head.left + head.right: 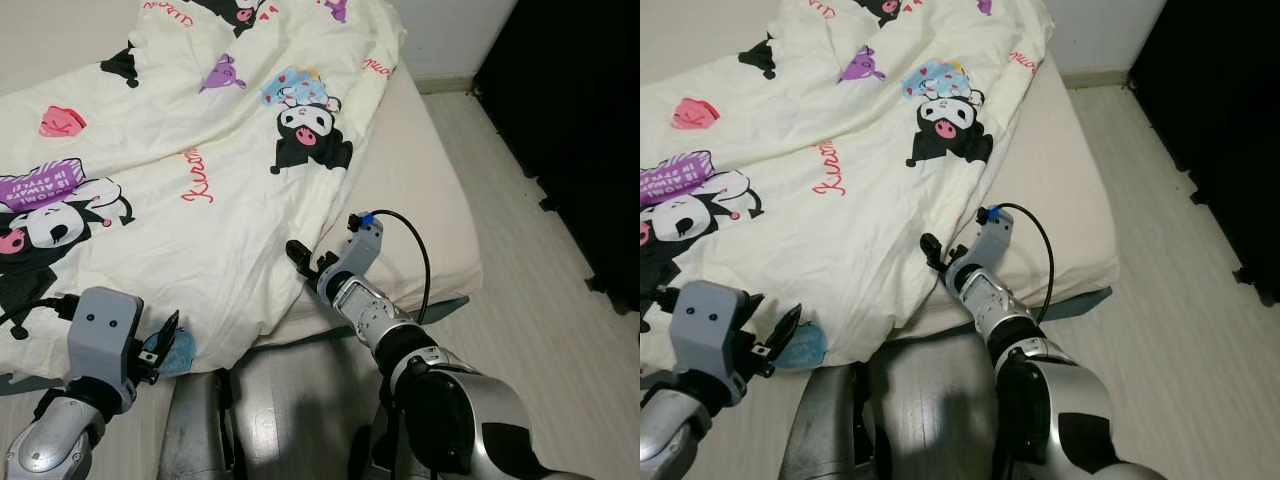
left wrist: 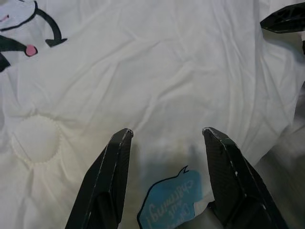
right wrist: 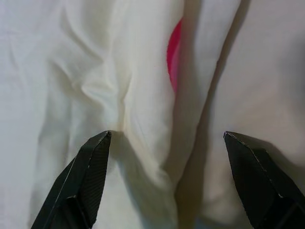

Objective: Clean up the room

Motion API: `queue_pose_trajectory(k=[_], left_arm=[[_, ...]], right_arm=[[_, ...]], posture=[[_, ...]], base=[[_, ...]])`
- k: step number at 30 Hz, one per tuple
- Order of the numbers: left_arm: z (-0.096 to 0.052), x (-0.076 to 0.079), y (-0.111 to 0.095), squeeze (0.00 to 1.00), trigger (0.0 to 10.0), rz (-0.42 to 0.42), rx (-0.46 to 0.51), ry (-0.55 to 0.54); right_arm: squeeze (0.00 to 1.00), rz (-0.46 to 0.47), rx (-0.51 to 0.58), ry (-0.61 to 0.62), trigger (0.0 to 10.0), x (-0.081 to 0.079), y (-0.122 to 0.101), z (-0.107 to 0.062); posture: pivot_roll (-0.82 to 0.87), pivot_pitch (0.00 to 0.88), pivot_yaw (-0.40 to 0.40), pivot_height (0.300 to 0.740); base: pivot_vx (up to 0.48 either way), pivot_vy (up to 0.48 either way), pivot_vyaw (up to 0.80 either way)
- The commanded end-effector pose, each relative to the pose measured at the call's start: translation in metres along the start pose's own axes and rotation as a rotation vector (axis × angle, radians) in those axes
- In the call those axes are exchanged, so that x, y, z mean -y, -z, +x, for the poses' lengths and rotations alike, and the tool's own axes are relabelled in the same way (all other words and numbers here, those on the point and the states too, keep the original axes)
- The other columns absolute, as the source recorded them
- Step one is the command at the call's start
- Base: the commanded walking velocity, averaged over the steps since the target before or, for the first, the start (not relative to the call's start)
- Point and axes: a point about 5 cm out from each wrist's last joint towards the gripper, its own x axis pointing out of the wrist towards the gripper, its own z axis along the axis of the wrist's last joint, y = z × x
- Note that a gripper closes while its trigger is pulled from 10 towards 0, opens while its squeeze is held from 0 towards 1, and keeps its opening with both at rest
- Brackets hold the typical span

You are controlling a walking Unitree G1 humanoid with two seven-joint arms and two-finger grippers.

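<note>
Bed (image 1: pixel 425 180) with beige sheet, set on pale wood floor (image 1: pixel 540 300). Cream cartoon-print duvet (image 1: pixel 200 150) spread rumpled over most of the mattress, its edge hanging over the near side; bare strip of sheet along the right.

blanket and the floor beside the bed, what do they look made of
Blanket: soft matte woven fabric, probably cotton or a blend; it creases and drapes over the mattress edge, with printed cartoon figures. Floor: pale planks with visible seams and a slight sheen, likely laminate or wood.
</note>
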Motion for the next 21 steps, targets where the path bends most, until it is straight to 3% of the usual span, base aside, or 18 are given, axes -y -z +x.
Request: queue_pose_trajectory(k=[1, 4, 10, 20, 21], left_arm=[[-0.006, -0.004, 0.004, 0.00, 10.0, 0.016, -0.038, 0.001], [-0.006, -0.005, 0.004, 0.00, 10.0, 0.018, -0.038, 0.000], [-0.007, -0.007, 0.004, 0.00, 10.0, 0.026, -0.044, 0.000], [-0.007, -0.006, 0.004, 0.00, 10.0, 0.024, -0.047, 0.004], [-0.006, -0.005, 0.005, 0.00, 10.0, 0.022, -0.047, 0.006]], right_arm=[[0.00, 0.063, -0.062, -0.020, 10.0, -0.003, 0.017, 0.000], [0.00, 0.075, -0.061, -0.050, 10.0, -0.010, 0.016, 0.002], [0.00, 0.039, -0.085, -0.189, 10.0, -0.039, 0.012, 0.007], [0.00, 0.064, -0.066, -0.203, 10.0, -0.042, 0.006, 0.008], [0.00, 0.069, -0.064, -0.196, 0.0, -0.040, 0.005, 0.007]], posture=[[0.41, 0.441, -0.059, 0.522], [0.41, 0.442, -0.055, 0.522], [0.41, 0.444, -0.054, 0.522], [0.40, 0.440, -0.056, 0.522], [0.39, 0.445, -0.054, 0.522]], base=[[0.000, 0.000, 0.00], [0.000, 0.000, 0.00], [0.000, 0.000, 0.00], [0.000, 0.000, 0.00], [0.000, 0.000, 0.00]])
